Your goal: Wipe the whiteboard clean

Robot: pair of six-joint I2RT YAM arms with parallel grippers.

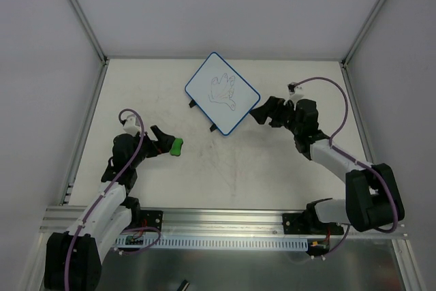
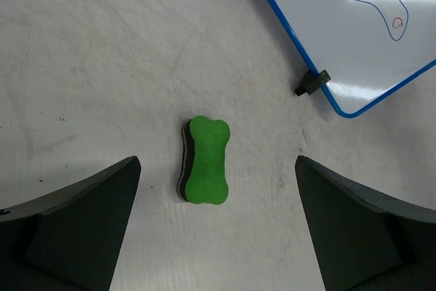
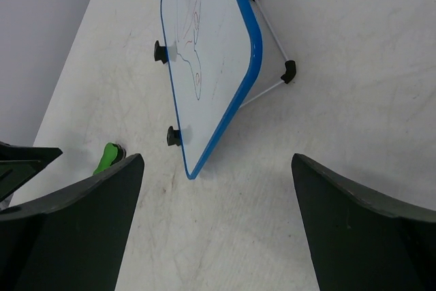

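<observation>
- Where is the whiteboard (image 1: pixel 223 93) found?
- At the table's (image 1: pixel 272 168) twelve o'clock, propped tilted. The right gripper (image 1: pixel 262 109) is seen open at its four o'clock. The left gripper (image 1: pixel 165 142) is spread open about the untouched eraser (image 1: pixel 176 146).

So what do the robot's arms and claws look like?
Both the left arm and right arm have white tubes with chunky black joints. A thin purple cable loops along each one. The left gripper and right gripper are black, each with two wide, wedge-shaped fingers.
</observation>
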